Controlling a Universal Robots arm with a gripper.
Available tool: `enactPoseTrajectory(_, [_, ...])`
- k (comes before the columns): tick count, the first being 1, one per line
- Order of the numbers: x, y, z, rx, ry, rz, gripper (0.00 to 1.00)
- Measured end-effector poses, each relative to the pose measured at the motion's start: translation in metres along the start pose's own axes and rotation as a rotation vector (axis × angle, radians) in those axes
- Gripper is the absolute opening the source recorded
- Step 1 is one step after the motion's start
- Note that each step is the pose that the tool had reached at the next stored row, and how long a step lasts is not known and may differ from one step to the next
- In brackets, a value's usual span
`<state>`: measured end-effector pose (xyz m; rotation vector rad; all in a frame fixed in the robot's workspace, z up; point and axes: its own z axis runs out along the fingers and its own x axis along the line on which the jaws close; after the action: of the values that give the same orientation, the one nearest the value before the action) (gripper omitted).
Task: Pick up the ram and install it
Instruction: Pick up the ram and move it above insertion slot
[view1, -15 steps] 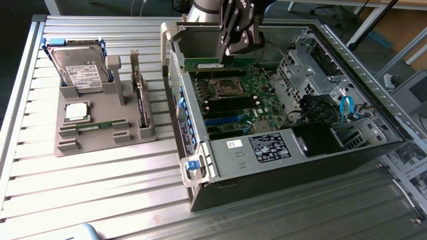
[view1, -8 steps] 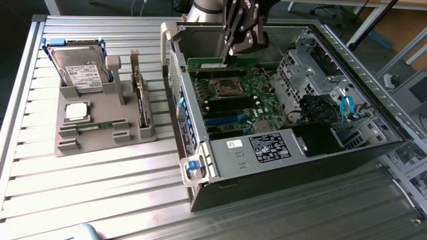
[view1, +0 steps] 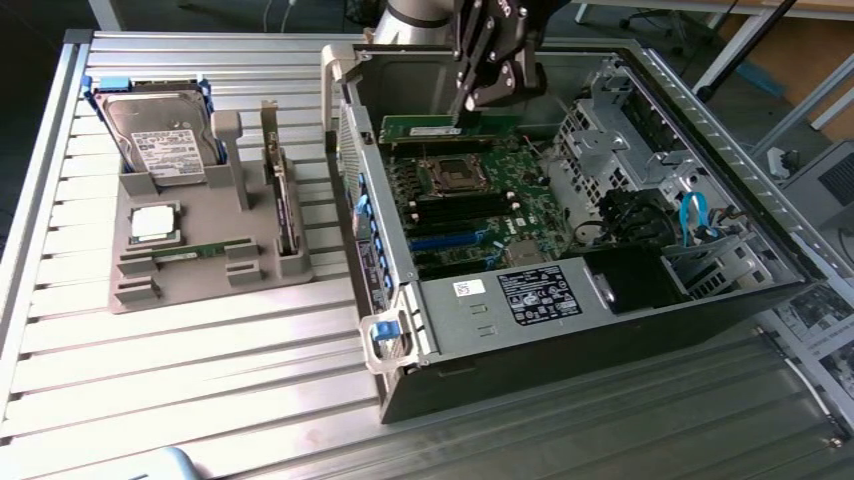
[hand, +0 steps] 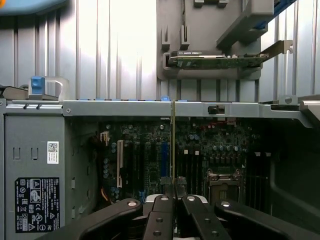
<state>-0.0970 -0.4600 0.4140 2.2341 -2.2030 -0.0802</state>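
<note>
- Nearest my wrist camera, the gripper (hand: 174, 186) has its jaws pinched together on the ram (hand: 173, 140). I see the stick edge-on, a thin upright line running away from the fingertips.
- In the exterior view the ram (view1: 430, 129) hangs lengthwise under the gripper (view1: 471, 104), inside the computer case (view1: 561, 335). It sits at the far edge of the motherboard (view1: 474, 200), just beyond the processor socket (view1: 447, 175).
- I judge the pick-up done and the install step in hand. The stick's lower edge is still well above the slots.
- Seating it calls for the stick upright, its edge lined up along 1 empty slot, then straight pressure down with no twist.
- Outside the case, the grey tray (view1: 200, 295) holds the 2nd look-alike stick (view1: 200, 250), a processor chip (view1: 154, 222), a hard drive (view1: 167, 145) and an upright expansion card (view1: 280, 200).
</note>
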Motion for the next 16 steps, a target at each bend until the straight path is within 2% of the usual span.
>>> enactPoseTrajectory(16, [0.000, -0.0152, -0.0006, 0.0000, 0.0001, 0.000, 0.12])
